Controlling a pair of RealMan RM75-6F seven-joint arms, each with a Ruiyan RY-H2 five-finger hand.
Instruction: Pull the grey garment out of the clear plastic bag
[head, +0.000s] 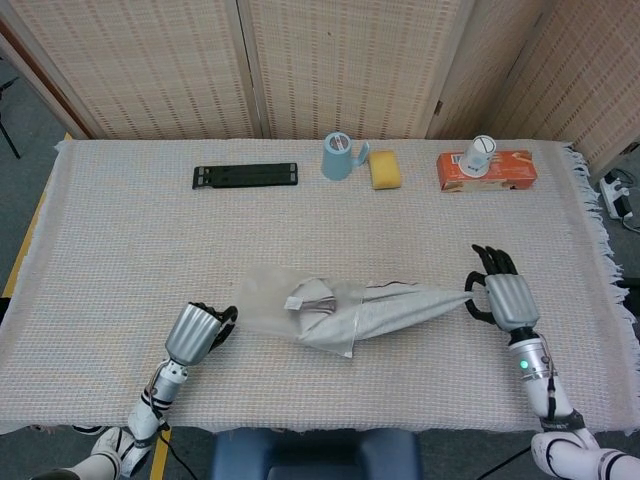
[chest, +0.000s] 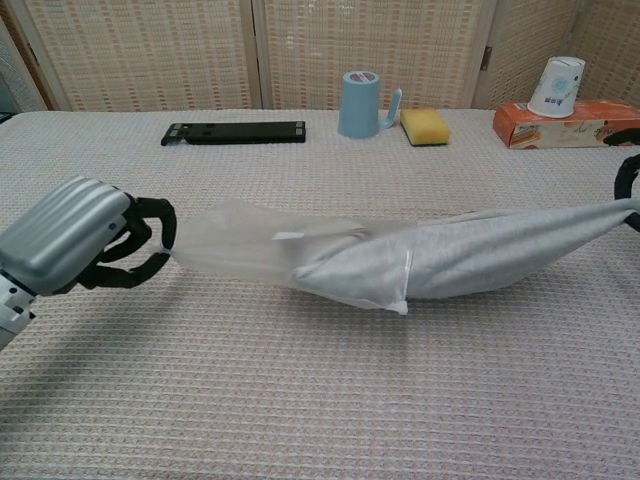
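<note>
The grey garment (head: 400, 310) (chest: 510, 255) stretches across the near middle of the table, its right part out of the clear plastic bag (head: 265, 295) (chest: 235, 245) and its left part still inside. My left hand (head: 195, 330) (chest: 85, 235) pinches the bag's closed left end. My right hand (head: 505, 297) grips the garment's right tip; in the chest view only its dark fingertips (chest: 628, 175) show at the right edge. Bag and garment are pulled taut between the two hands.
Along the table's far side lie a black flat bar (head: 245, 176), a blue mug (head: 338, 157), a yellow sponge (head: 385, 170) and an orange box (head: 487, 170) with a white paper cup (head: 481, 152) on it. The woven cloth (head: 120, 260) covers the table.
</note>
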